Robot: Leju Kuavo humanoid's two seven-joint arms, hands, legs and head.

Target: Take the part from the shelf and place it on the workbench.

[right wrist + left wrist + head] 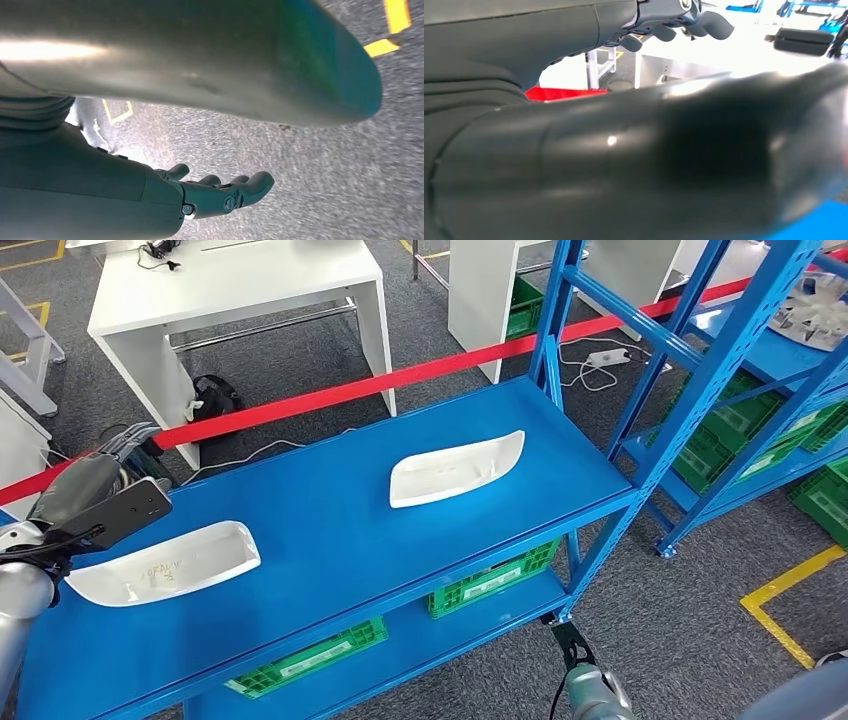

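Left hand (95,490) hangs over the blue shelf (330,520) at the frame's left edge, fingers apart, holding nothing, just above a white part (165,565). Another white part (455,470) lies mid-frame. Right hand (220,192) hangs over grey floor (325,165), fingers loosely spread, holding nothing.

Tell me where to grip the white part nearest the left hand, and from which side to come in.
Grip the near white part across its narrow width, over the raised long rims. It lies hollow side up on the blue shelf, so coming from above with the left hand seems best, near its left end.
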